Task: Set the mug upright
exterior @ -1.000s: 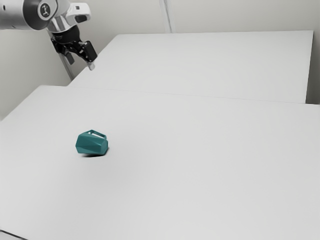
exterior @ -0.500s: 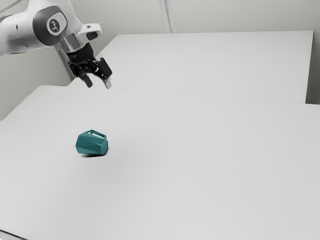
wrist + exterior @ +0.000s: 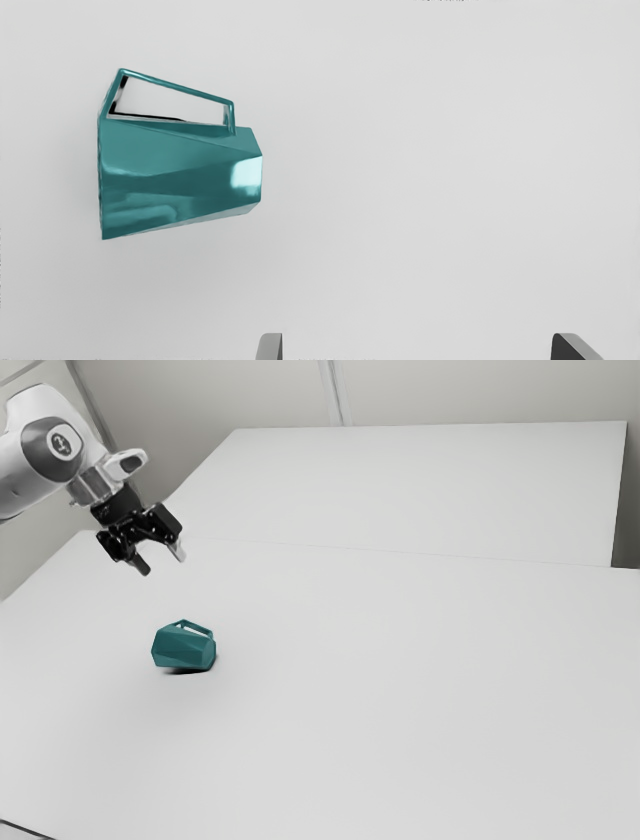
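Observation:
In the exterior view the black gripper [image 3: 163,562] hangs in the air above the table, higher up in the picture than the teal mug [image 3: 184,647] and apart from it. The faceted mug lies on its side with its handle pointing away from the exterior camera. The wrist view has the gripper [image 3: 417,345] with its fingers wide apart and bare table between them. There the mug [image 3: 175,170] is seen from above, handle beside the body, off to the side of one finger and not between the two.
The white table [image 3: 400,690] extends from the mug toward the exterior view's right. Behind it is another white surface [image 3: 430,490], with pale walls around. A thin dark line crosses the exterior view's lower left corner.
The arm has come lower over the table; after first moving toward the exterior view's right, my gripper has shifted back left and down. The mug lies where it was.

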You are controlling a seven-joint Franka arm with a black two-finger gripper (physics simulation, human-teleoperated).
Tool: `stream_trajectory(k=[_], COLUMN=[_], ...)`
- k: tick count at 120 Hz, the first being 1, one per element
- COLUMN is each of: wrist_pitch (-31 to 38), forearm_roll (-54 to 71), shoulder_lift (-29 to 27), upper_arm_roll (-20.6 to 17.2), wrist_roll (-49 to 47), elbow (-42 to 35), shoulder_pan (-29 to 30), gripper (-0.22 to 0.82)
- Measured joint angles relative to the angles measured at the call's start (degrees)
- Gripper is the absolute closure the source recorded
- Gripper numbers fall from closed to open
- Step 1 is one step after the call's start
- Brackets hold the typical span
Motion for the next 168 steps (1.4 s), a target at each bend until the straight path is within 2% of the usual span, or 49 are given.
stream_trajectory(k=[31,51,168], wrist_pitch=[-0.2,-0.5,-4.4], forearm_roll=[-6.0,-11.4,-33.6], shoulder_lift=[3.2,7.3,24.0], upper_arm_roll=[2.8,4.8,4.7], wrist_roll=[3.4,7.5,40.8], elbow=[-1.0,-1.6,-0.6], shoulder_pan=[6.6,7.3,18.3], gripper=[0.02,0.02,0.02])
